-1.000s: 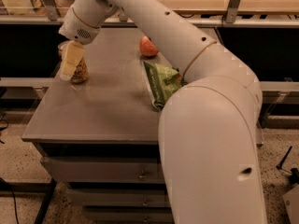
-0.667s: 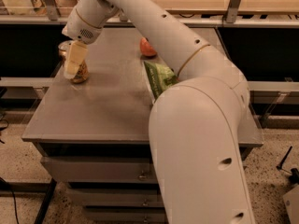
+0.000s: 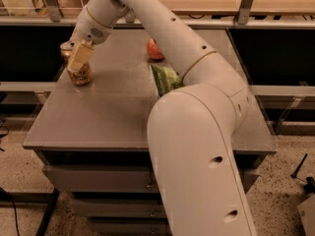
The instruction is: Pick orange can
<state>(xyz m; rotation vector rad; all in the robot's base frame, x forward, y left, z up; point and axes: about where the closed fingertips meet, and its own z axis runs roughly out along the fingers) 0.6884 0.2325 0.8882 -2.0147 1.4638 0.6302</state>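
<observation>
My arm is stretching across the grey table (image 3: pixel 118 112), and my gripper (image 3: pixel 78 59) is hanging at its far left part, right over the orange can (image 3: pixel 80 76). The can is sitting near the left edge, partly hidden behind my pincer. I cannot tell whether the pincer is spread or pinching it. A red-orange fruit (image 3: pixel 154 50) and a green bag (image 3: pixel 166 78) are lying to the right, well apart from the can.

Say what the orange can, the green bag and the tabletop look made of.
Orange can, partly hidden by the gripper near the table's far left side: likely metal, glossy, with bright glints on its side. Green bag: probably thin plastic film, crinkled and shiny. Tabletop: smooth matte grey, maybe laminate or painted metal; cannot tell which.
</observation>
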